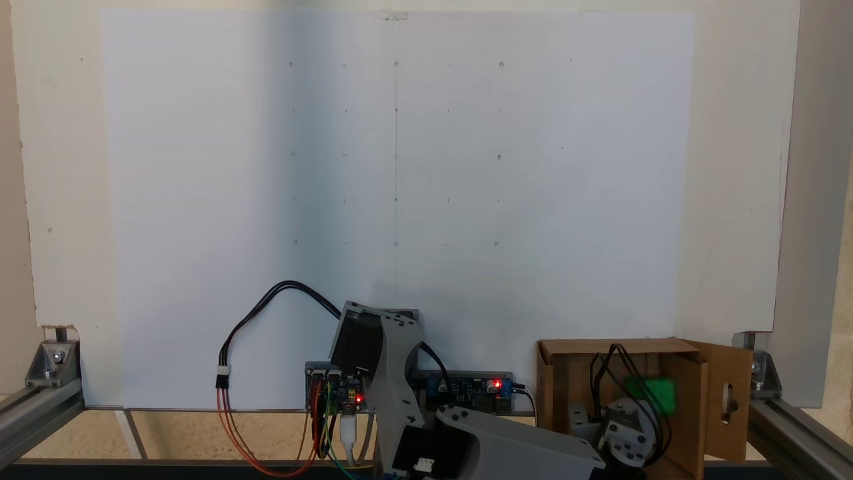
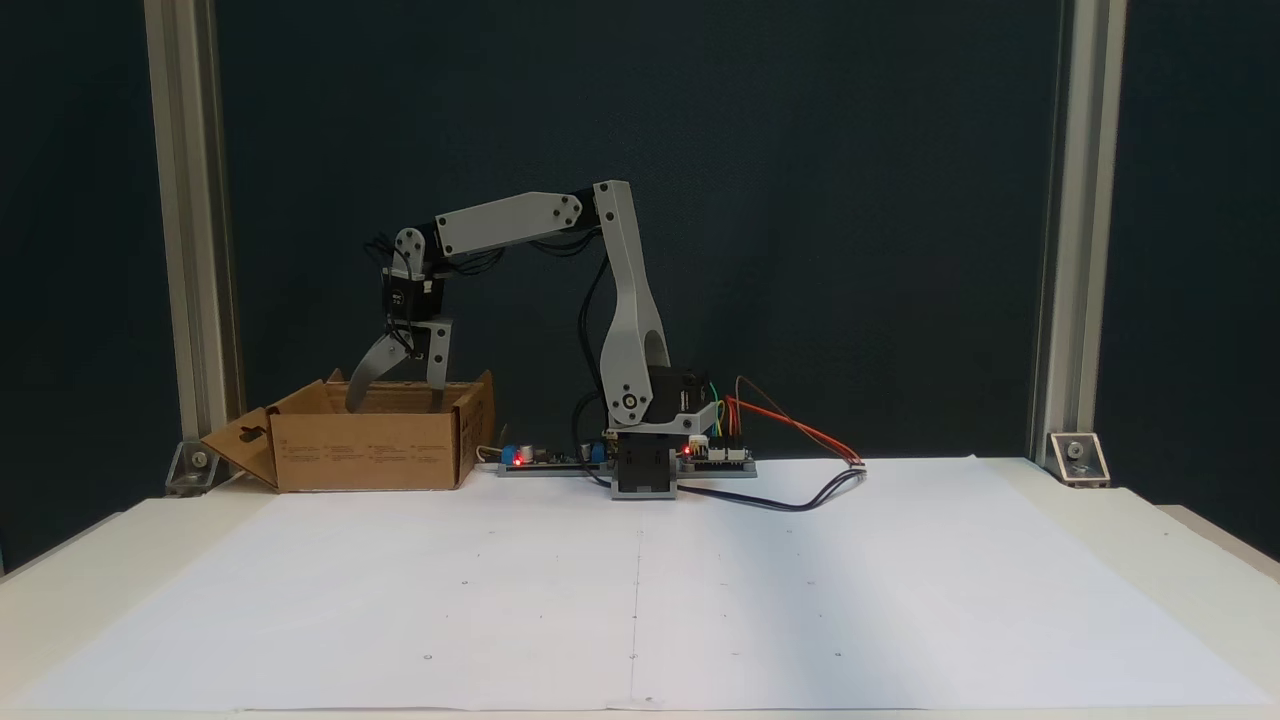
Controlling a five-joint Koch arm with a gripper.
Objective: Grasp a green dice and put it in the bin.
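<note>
Over bin [image 2: 370, 450] | pincer [image 2: 395, 392] spread (jaws apart) | green dice [image 1: 652, 393] blurred inside | box print unreadable

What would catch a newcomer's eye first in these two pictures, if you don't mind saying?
Probably the green dice, a blurred bright patch inside the bin at lower right of the top-down fixed view. In the front-facing fixed view, the grey arm bends over the cardboard box at left, its gripper spread open with its tips just below the rim.

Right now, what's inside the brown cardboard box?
A blurred bright green dice shows inside the brown cardboard box, beside the gripper, whose open tips dip below the rim. The box floor is hidden.
</note>
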